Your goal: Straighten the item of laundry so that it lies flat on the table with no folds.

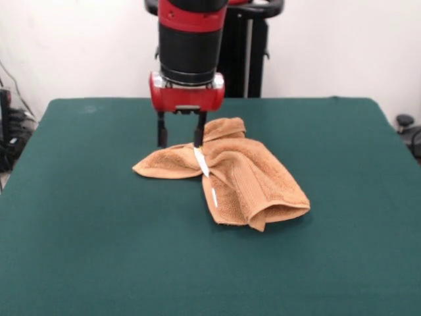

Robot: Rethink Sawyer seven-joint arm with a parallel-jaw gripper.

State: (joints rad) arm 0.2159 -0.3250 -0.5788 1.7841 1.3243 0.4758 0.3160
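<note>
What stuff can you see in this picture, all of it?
towel: one, orange-tan, rumpled and folded over itself near the table's middle.
tags: two small white ones on the towel's edge.
table: one, dark green top, fills most of the view.
wall: white, behind the table.
cables: dark, at the left edge, hard to make out.
arm: one, red and black, coming down from above.
gripper: one, black fingers open, tips at the towel's far edge.
</note>
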